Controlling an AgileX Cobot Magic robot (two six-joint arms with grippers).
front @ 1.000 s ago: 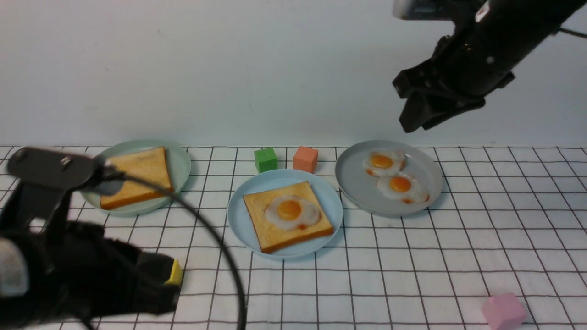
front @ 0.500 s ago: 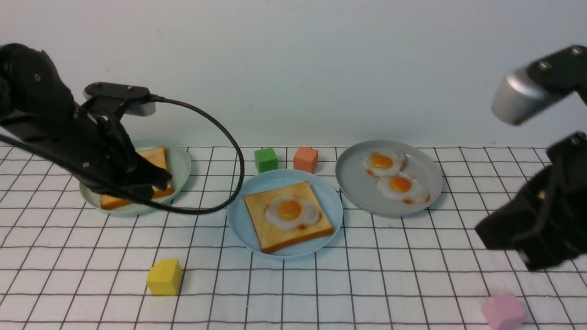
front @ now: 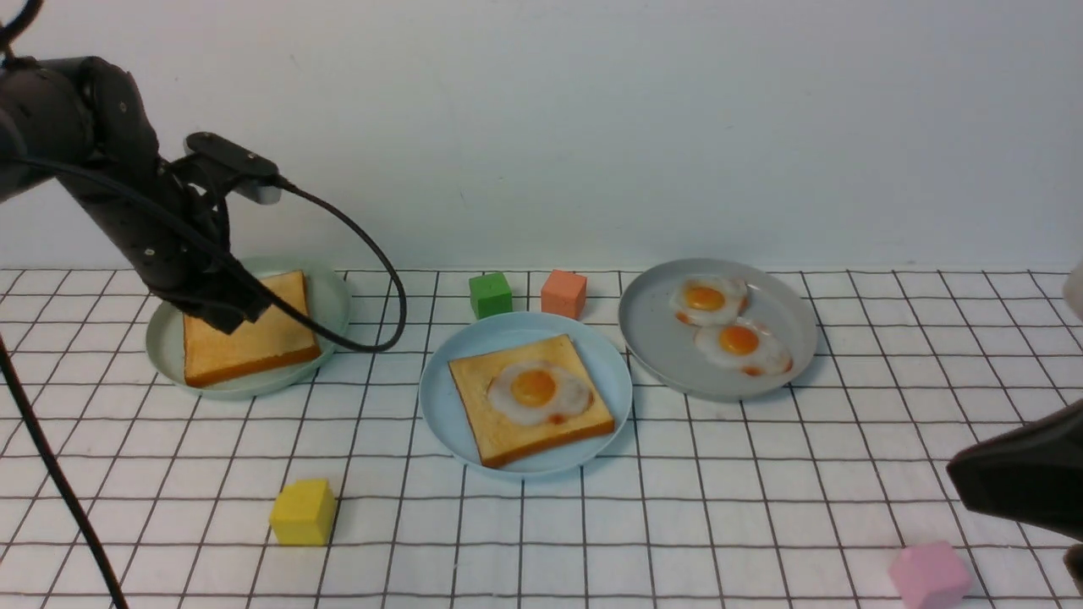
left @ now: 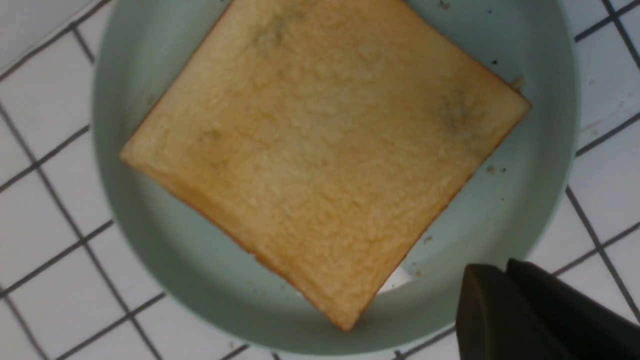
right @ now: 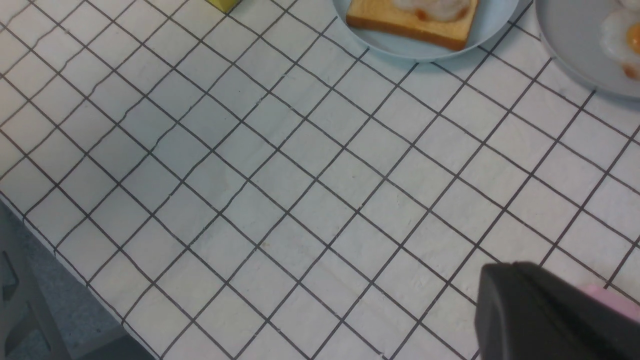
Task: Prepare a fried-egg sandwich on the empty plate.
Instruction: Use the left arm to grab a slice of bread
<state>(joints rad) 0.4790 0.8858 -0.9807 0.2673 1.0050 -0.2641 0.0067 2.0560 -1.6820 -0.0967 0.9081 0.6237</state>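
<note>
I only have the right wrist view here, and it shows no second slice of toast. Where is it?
Observer: The bare toast lies on the green plate, on the robot's left of the blue plate.

Operator: And the left gripper? It's not in my picture at all.

Observer: The left gripper is over that bare toast, which lies flat on its plate.

Operator: My view cuts off most of the egg on the blue plate. Is its yolk on show?

Observer: Yes, the front view shows the orange yolk, uncovered, on top of the egg.
</note>
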